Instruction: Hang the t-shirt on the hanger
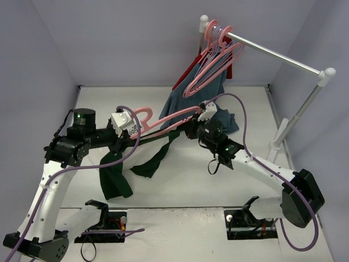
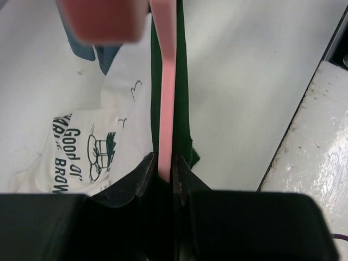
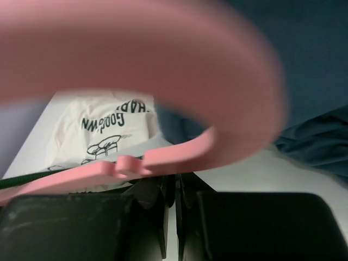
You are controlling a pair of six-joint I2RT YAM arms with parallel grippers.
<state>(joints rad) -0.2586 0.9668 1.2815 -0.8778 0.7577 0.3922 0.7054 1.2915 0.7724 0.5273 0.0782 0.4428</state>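
The pink hanger [image 1: 169, 117] is held in the air between my two grippers, hook to the left. My left gripper [image 1: 132, 136] is shut on its bar near the hook, and in the left wrist view [image 2: 166, 168] the pink bar [image 2: 167, 98] runs into the jaws with dark green fabric alongside it. The t-shirt [image 1: 115, 177] hangs below with its dark green parts drooping; its cream printed chest lies on the table [image 2: 81, 152] [image 3: 103, 130]. My right gripper [image 1: 192, 128] [image 3: 175, 182] is closed where a taut green trim strip ends. The hanger's notched end [image 3: 163, 157] crosses its fingertips.
A clothes rack rail [image 1: 278, 57] stands at the back right, with its post [image 1: 297, 117] near my right arm. Several pink hangers [image 1: 215, 54], a blue-grey garment [image 1: 188, 95] and a red hanger [image 1: 191, 68] hang on it. The blue-grey cloth reaches the table behind my right gripper.
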